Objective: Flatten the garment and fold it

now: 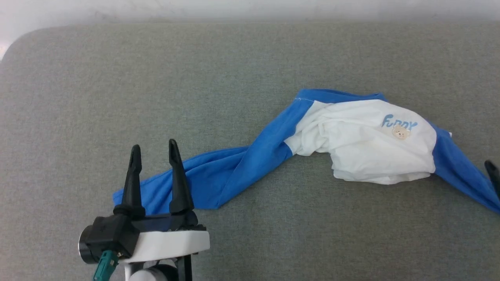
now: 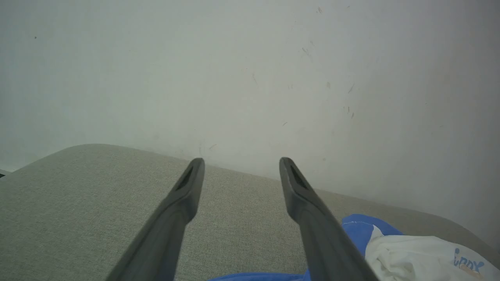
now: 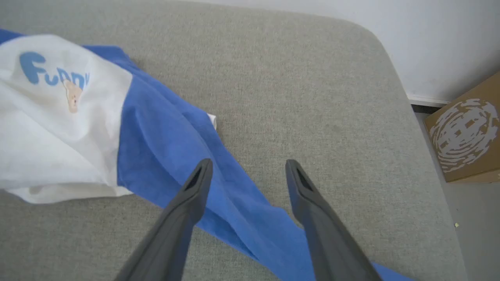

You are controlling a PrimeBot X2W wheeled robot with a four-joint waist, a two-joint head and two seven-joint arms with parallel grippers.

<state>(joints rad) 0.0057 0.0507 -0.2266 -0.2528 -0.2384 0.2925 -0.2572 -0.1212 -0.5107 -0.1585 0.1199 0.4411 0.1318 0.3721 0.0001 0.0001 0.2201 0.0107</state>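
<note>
The garment [image 1: 363, 144], a white T-shirt with blue sleeves and a small blue chest print, lies bunched on the grey padded table [image 1: 250, 58]. One blue sleeve stretches left toward my left gripper [image 1: 154, 153], which stands open over that sleeve's end with nothing between its fingers. The other blue sleeve [image 3: 187, 156] runs down to the right under my right gripper [image 3: 248, 169], which is open and holds nothing. One dark fingertip of the right gripper [image 1: 493, 171] shows at the head view's right edge. In the left wrist view the left gripper [image 2: 242, 168] hovers above the table, with the garment [image 2: 410, 253] at lower right.
A pale wall [image 2: 250, 78] runs close behind the table's far edge. A brown cardboard box [image 3: 465, 132] stands on the floor beyond the table's rounded right corner. Bare grey padding [image 1: 117, 97] spreads across the left and far side.
</note>
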